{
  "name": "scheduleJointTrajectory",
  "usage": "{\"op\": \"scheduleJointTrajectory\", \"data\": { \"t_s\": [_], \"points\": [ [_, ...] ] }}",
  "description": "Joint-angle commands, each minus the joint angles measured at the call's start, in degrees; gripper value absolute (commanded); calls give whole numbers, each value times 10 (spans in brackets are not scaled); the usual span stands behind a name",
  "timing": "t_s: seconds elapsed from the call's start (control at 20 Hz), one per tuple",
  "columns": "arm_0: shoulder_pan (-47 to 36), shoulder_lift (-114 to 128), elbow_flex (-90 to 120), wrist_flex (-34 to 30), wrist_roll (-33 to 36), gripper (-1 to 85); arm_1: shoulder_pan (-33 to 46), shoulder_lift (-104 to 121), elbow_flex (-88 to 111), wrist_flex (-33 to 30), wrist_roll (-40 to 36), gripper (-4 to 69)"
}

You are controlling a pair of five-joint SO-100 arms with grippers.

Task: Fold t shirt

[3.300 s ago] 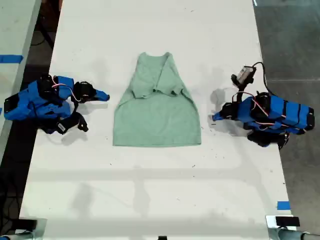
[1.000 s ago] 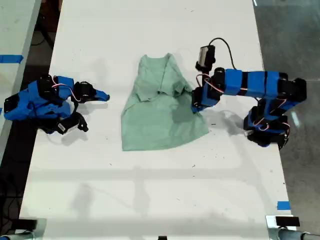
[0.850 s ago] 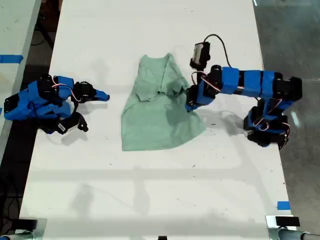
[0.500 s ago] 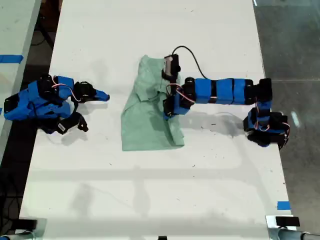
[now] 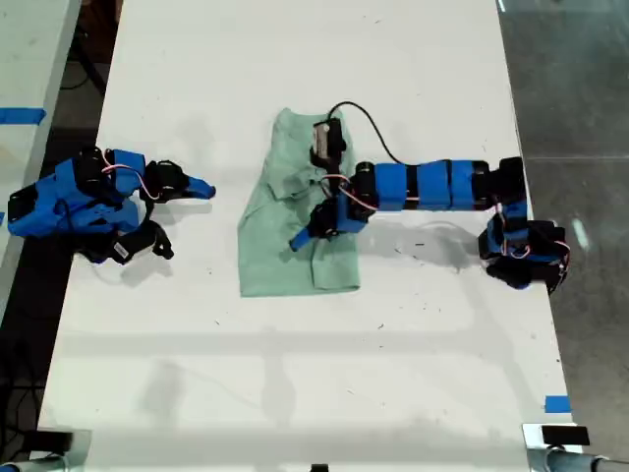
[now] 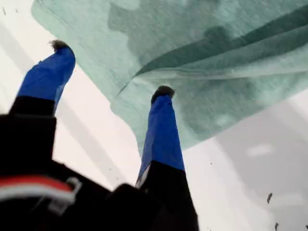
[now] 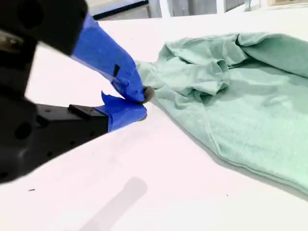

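White tabletop (image 5: pixel 295 393) as the working surface, seen from above in the exterior view; the t shirt (image 5: pixel 285 258) lies flat near its middle, pale mint green, with one side panel turned over onto the body so that a doubled flap (image 5: pixel 334 264) rests on the single layer, presumably to narrow the garment into a strip. My first gripper (image 5: pixel 307 234) hangs directly over that flap, the arm reaching across the table from the exterior view's right; its jaws stand parted with nothing between them, and in the first wrist view one fingertip (image 6: pixel 162 91) sits at the flap's free edge while the cloth lies slack beneath, which suggests the fold has just been laid and let go. My second gripper (image 7: pixel 139 103) rests low on the table just beside the shirt's sleeve side, not touching the fabric; its two blue jaws meet at the tips, clenched on nothing, parked clear so the fold can proceed unhindered; a further fold appears to remain.
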Motion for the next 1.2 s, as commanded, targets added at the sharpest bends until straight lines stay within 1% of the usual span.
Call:
{"op": "scheduleJointTrajectory", "data": {
  "t_s": [0.0,0.05,0.1,0.2,0.3,0.45,0.6,0.7,0.75,0.8,0.85,0.9,1.0,1.15],
  "points": [
    [8,4,-11,-2,-15,1,5,143,-21,64,4,249],
    [8,4,-11,-2,-15,1,13,186,-1,94,11,98],
    [8,4,-11,-2,-15,1,18,230,28,118,21,0],
    [9,4,-11,-2,-15,1,22,329,120,127,28,1],
    [9,4,-11,-2,-15,1,26,439,243,118,45,1],
    [8,4,-11,-2,-15,1,33,623,490,47,56,1],
    [9,4,-11,-2,-15,1,44,836,766,-49,72,1],
    [9,4,-11,-2,-15,1,44,974,925,-91,83,1],
    [9,4,-11,-2,-15,1,44,1044,993,-96,84,1],
    [9,4,-11,-2,-15,1,47,1124,1059,-87,80,1],
    [9,4,-11,-2,-16,1,54,1234,1124,-55,76,1],
    [11,4,-11,-2,-16,1,63,1298,1176,-23,74,1],
    [12,4,-11,-2,-18,1,63,1293,1185,-28,79,0],
    [12,4,-11,-2,-18,1,69,1293,1194,-24,108,0]
  ]
}}
